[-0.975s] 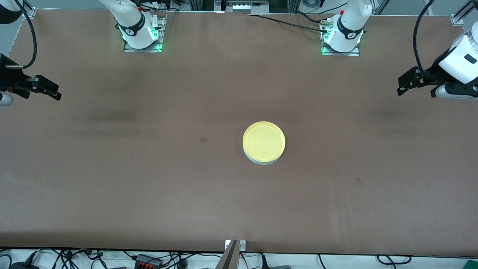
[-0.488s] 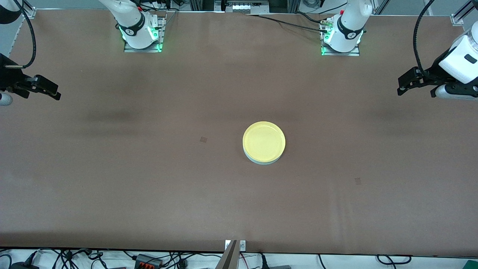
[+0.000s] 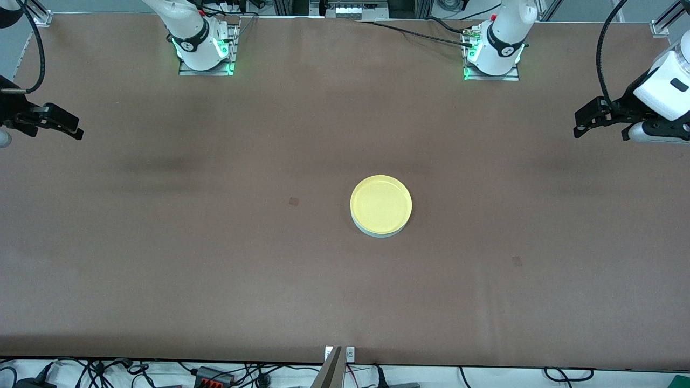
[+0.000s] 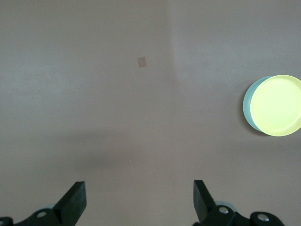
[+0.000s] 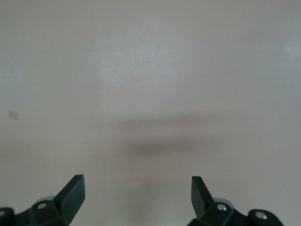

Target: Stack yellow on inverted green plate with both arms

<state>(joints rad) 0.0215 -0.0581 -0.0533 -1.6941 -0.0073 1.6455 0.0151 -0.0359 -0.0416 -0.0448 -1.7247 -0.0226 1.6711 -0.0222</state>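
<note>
The yellow plate (image 3: 381, 203) lies on top of the pale mint-green plate (image 3: 372, 230) near the middle of the table; only a thin rim of the green plate shows under it. In the left wrist view the yellow plate (image 4: 276, 105) covers the green plate (image 4: 246, 104) except for a crescent. My left gripper (image 3: 579, 129) is open and empty, up over the table's edge at the left arm's end; its fingers frame bare table (image 4: 139, 189). My right gripper (image 3: 75, 132) is open and empty over the right arm's end (image 5: 137, 186).
The brown table (image 3: 215, 269) carries two small dark marks (image 3: 294, 201) (image 3: 516, 261). The arm bases (image 3: 204, 48) (image 3: 493, 54) stand along the table's edge farthest from the front camera. Cables lie off the near edge.
My right gripper has drifted slightly outward and up toward its end of the table. The left gripper and the plates have not moved.
</note>
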